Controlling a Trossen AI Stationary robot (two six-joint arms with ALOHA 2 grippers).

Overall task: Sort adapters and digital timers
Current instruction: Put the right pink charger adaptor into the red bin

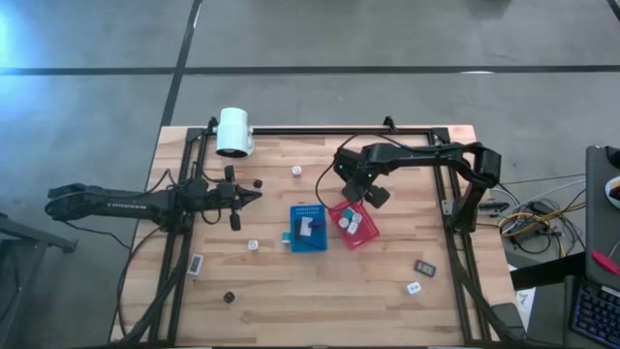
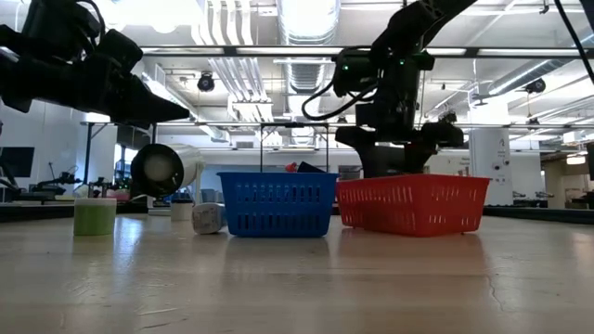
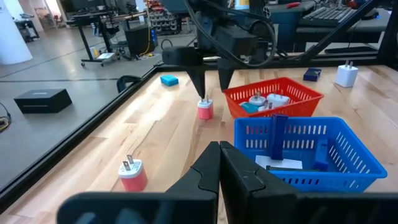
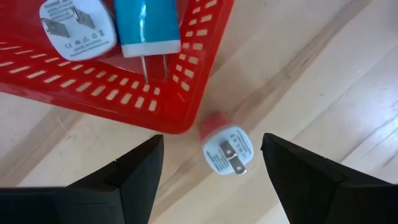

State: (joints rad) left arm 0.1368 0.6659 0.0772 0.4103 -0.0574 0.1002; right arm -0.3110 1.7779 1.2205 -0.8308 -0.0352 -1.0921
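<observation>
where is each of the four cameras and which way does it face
High view: overhead, straight down on the table, both arms showing.
Low view: at tabletop height, level across to blue basket and red basket; arms above.
Left wrist view: past the shut left gripper towards both baskets.
Right wrist view: down between the open right gripper onto a pink adapter.
Shared: that adapter and the red basket show in both wrist views.

Two baskets stand on the table: one blue basket (image 1: pixel 309 236) and one red basket (image 1: pixel 356 231). In the red basket I count four adapters (image 3: pixel 266 101), and two pink adapters lie outside it, one near it (image 3: pixel 205 109) and one farther away (image 3: pixel 132 175). Loose timers on the wood: three (image 1: pixel 424 267) (image 1: pixel 414 288) (image 1: pixel 197 264). One white cylinder (image 1: pixel 233 132)
</observation>
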